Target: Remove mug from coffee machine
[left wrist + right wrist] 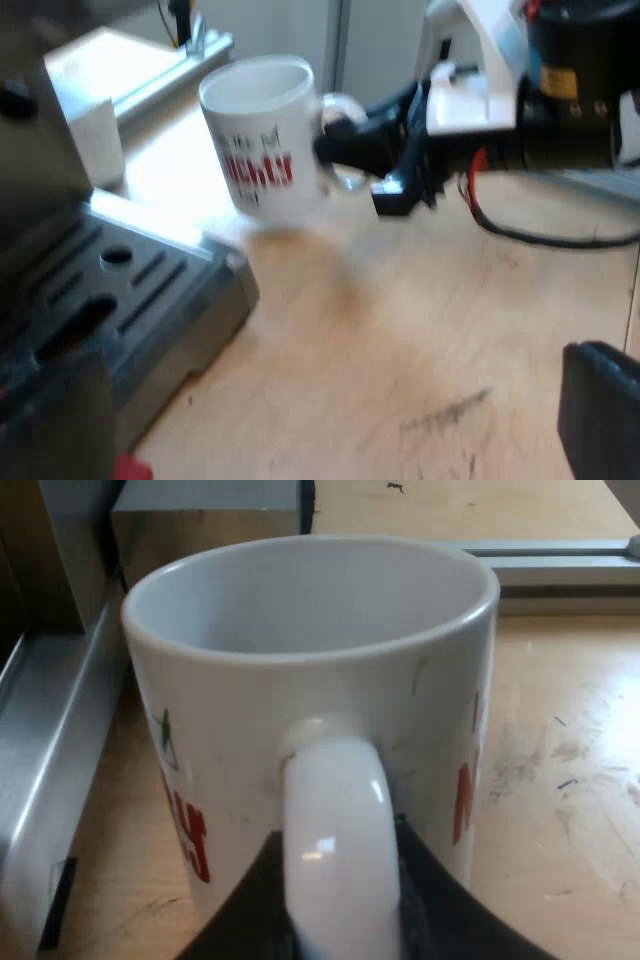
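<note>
Beside one espresso machine (130, 290), right end effector (345, 150) apparently grips one mug (262, 140).

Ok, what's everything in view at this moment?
espresso machine: one, grey metal, slotted base towards the mug
table: one, light wood, scuffed
mug: one, white with red lettering, beside the espresso machine, over the table
red piece: one, at the machine's front, too little visible to name
right pincer: one, black, clamped on the mug's handle
left pincer: one, black, over the table
</note>
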Robot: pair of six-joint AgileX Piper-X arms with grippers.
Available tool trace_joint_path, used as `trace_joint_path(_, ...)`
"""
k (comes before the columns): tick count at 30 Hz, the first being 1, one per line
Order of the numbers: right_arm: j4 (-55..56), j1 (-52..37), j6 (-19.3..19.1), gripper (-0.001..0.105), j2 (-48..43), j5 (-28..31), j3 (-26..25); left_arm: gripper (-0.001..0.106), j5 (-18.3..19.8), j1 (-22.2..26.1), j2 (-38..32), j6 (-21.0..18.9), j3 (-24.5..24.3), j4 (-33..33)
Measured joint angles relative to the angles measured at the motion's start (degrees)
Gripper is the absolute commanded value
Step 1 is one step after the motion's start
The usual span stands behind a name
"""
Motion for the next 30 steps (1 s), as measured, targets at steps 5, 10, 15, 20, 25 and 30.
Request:
trace_joint_path(5,-7.67,-0.58,-1.35,0.000,7.59,-2.25,0.00,0.090,-0.95,0.00,0.36,0.00,0.00,0.68)
trace_joint_path(10,-15.89,-0.58,-1.49,0.000,15.63,-3.22,-0.14,0.090,-1.07,0.00,0.35,0.00,0.00,0.82)
trace_joint_path(15,-21.79,-0.58,-1.49,0.000,20.66,-2.97,-0.14,0.090,-1.07,0.00,0.35,0.00,0.00,0.82)
trace_joint_path(20,-22.74,-0.58,-1.49,0.000,21.42,-2.84,-0.19,0.090,-1.07,0.00,0.35,0.00,0.00,0.82)
trace_joint_path(25,-22.74,-0.58,-1.49,0.037,21.42,-2.84,-0.19,0.090,-1.45,0.00,0.35,0.00,0.00,0.82)
trace_joint_path(30,-23.17,-0.58,-1.49,0.062,21.42,-2.67,-0.19,0.090,-1.68,0.00,0.35,0.00,0.00,0.69)
